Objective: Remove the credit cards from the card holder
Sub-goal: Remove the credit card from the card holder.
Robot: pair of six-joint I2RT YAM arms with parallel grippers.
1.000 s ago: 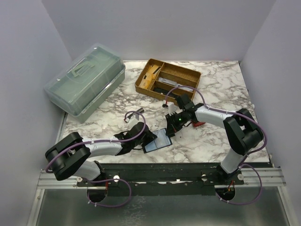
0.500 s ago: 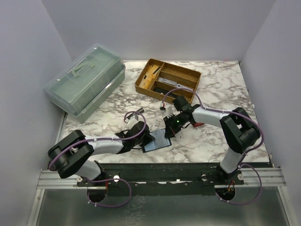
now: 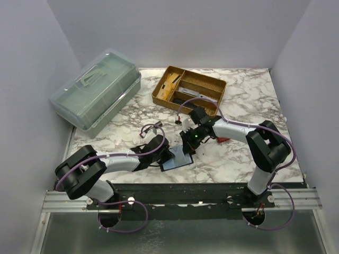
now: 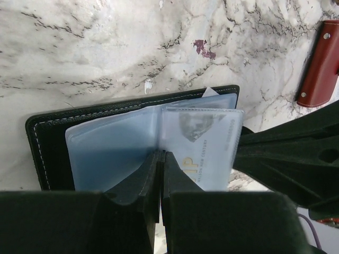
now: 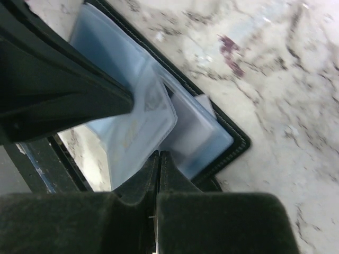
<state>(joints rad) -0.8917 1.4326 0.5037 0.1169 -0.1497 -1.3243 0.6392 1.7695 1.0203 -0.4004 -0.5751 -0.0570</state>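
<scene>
An open black card holder with blue plastic sleeves lies at the table's near middle. In the left wrist view its stitched cover frames the sleeves, and a pale credit card with gold letters sits in the right sleeve. My left gripper is shut, its tips pinching the sleeves at their fold. My right gripper is shut at the edge of the raised sleeve holding the card, above the holder's corner. Whether it grips the card itself or only the sleeve I cannot tell.
A grey-green lidded box stands at the back left. A wooden compartment tray sits at the back middle. A small red leather piece lies right of the holder and also shows in the left wrist view.
My right gripper has moved left and nearer, onto the holder's right side. My left gripper has edged right onto the sleeves. The holder has stayed in place.
</scene>
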